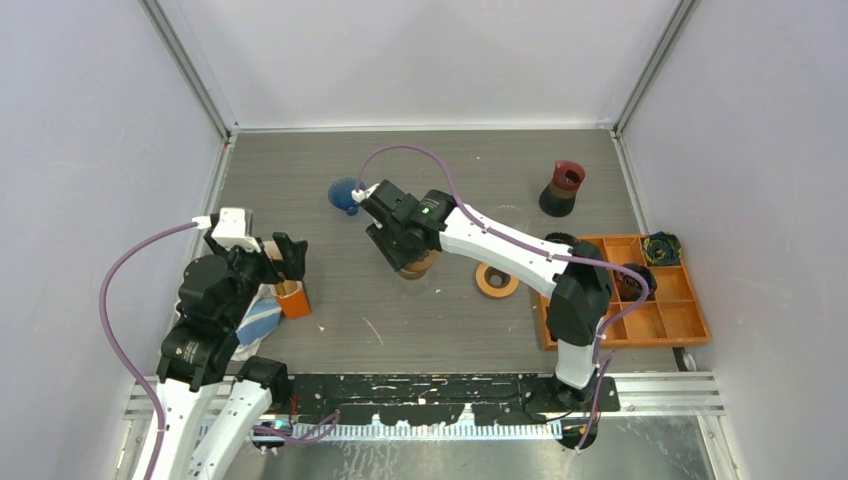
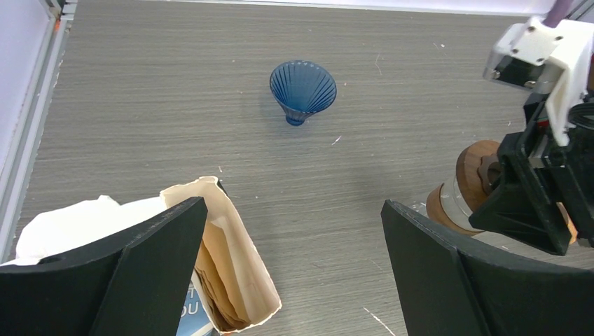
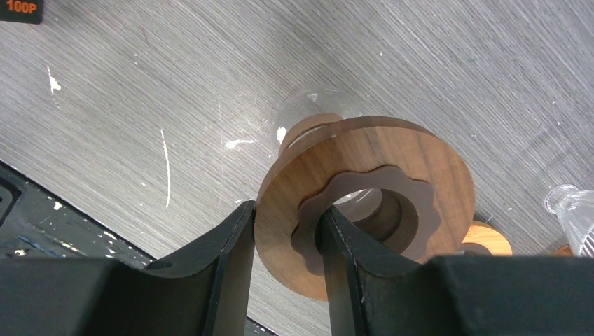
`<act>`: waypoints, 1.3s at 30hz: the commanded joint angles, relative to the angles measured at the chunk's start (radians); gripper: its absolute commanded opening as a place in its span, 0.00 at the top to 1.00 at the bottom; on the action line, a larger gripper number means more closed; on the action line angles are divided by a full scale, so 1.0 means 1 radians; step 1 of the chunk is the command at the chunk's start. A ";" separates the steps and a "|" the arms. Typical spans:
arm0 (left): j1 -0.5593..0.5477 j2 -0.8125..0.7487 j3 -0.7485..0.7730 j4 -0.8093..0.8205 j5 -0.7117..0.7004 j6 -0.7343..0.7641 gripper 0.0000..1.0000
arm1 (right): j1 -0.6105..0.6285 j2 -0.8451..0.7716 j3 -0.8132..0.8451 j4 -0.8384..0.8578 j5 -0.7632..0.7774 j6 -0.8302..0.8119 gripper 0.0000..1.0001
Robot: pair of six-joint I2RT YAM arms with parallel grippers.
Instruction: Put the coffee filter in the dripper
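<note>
The left hand (image 2: 292, 206) hangs high over the near left part of the grey surface (image 1: 300, 180), its two fingers spread wide apart with nothing between them. Just beside its left finger stands an open paper pack of coffee filters (image 2: 238, 259), the brown filters still tucked inside, and a crumpled white paper (image 2: 70, 220) lies against the pack on its far left. Ahead of this hand, with only bare surface between, sits the blue dripper (image 2: 302, 87), a ribbed cone tilted so that its wide mouth faces the camera. The right hand (image 3: 287, 217) is near the middle of the surface, to the right of that open stretch, and is clamped on a dark wooden ring (image 3: 364, 203): one finger presses the outer rim, the other reaches through the hole. Something of clear glass shows under the ring, too blurred to tell what. From above, the dripper lies just beside the back of the right wrist. A paler wooden ring (image 1: 496, 280) lies just right of the held one, a dark cone with a red rim (image 1: 563, 188) stands well apart at the far right, and an orange tray (image 1: 660, 325) sits by the right arm's base.
</note>
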 commanded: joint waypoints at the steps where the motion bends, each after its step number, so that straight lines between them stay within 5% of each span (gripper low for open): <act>1: -0.002 -0.016 0.040 0.028 -0.004 0.010 0.01 | 0.006 0.018 0.055 0.020 0.023 -0.010 0.74; 11: -0.003 -0.019 0.039 0.031 0.000 0.010 0.01 | 0.010 0.051 0.070 0.028 0.023 -0.007 0.68; 23: -0.002 -0.016 0.038 0.034 0.001 0.011 0.01 | 0.028 0.021 0.075 0.028 -0.003 -0.001 0.47; 39: -0.003 -0.005 0.040 0.030 0.007 0.006 0.01 | 0.030 -0.151 -0.020 0.099 0.063 0.011 0.39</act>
